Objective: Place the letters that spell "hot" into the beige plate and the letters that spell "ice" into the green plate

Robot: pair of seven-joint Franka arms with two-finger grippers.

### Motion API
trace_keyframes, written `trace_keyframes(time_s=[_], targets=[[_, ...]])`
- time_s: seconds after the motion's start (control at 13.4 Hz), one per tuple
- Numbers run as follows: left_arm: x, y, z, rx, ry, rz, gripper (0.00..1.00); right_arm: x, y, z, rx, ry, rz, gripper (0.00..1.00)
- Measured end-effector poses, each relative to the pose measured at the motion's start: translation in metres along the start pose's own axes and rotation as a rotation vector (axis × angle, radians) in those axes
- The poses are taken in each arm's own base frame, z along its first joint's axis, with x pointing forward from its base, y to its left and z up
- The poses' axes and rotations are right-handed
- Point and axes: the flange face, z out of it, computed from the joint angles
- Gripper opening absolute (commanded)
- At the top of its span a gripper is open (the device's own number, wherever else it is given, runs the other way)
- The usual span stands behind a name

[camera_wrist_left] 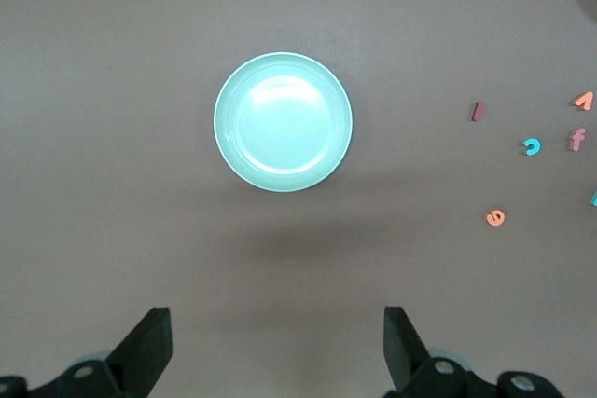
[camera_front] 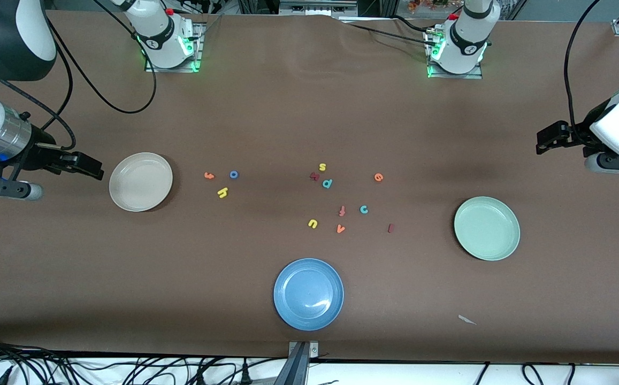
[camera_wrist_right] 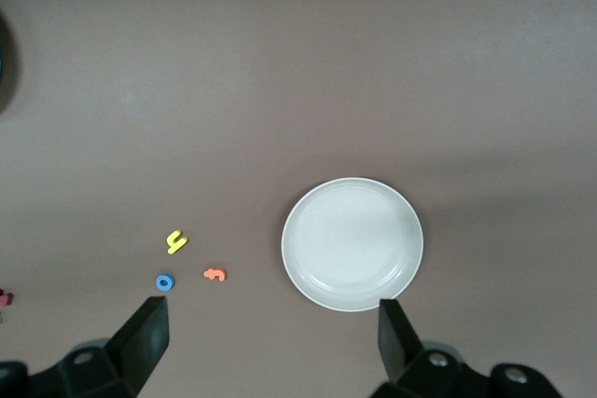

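Nothing sorted yet, both plates bare, both arms parked at the table ends.

Right gripper hanging past the right arm's end, just beside the beige plate, jaws wide, holding nothing. Same in the right wrist view: fingers spread, plate below them.

"hot" set lying close to the beige plate, toward the table's middle: orange t, blue o, yellow h slightly nearer the front camera. All three loose and apart from one another.

Mid-table clutter, not wanted: yellow s, teal p, salmon f, yellow u, orange v. Blue plate nearest the front camera, to be ignored.

"ice" set more scattered: teal c, orange e, dark red i closest to the green plate.

Left gripper up over the left arm's end, jaws wide, empty.

Step in hand, by judgement: first pick. Likely cheapest start: right gripper onto the t or o, short carry to beige. Calls for a low, centred pinch on a tiny flat piece; o and t close together, so care against nudging the neighbour. Left side similar: i first, well apart from the decoys.
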Motion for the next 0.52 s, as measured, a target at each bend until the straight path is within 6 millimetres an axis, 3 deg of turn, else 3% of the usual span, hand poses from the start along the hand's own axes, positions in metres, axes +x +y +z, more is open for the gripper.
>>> trace_keyframes(time_s=[0.52], targets=[[0.0002, 0.0000, 0.0003, 0.000, -0.001, 0.000, 1.00, -0.0012, -0.0015, -0.0003, -0.001, -0.007, -0.003, 0.99]])
